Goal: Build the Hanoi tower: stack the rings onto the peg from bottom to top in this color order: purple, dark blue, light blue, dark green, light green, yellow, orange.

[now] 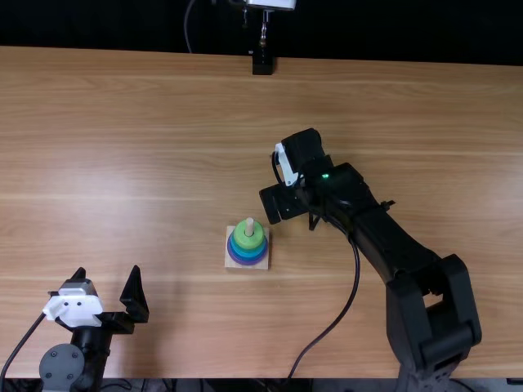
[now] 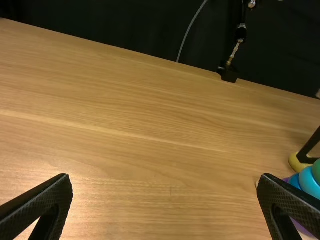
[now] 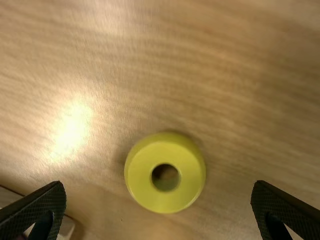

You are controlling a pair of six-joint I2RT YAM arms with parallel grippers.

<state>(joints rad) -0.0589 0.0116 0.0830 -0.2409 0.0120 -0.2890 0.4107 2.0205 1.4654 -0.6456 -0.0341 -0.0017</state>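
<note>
In the top view, my right gripper (image 1: 283,202) points down at the table, behind and right of the tower base (image 1: 231,263). Purple (image 1: 248,263), dark blue and light blue rings lie under a light green one (image 1: 249,237) around the peg (image 1: 249,224). My right gripper (image 3: 158,187) is open in its wrist view, the yellow ring (image 3: 136,180) flat on the table between and below its fingers. Front left, my left gripper (image 1: 108,274) stands open and holds nothing; in its own view, the left gripper (image 2: 165,181) is far from the yellow ring (image 2: 297,163).
A black stand (image 1: 262,63) rises at the table's far edge. The right arm's cable (image 1: 337,314) hangs in a curve right of the tower. In the right wrist view, a corner of the tower base (image 3: 67,228) lies near one finger.
</note>
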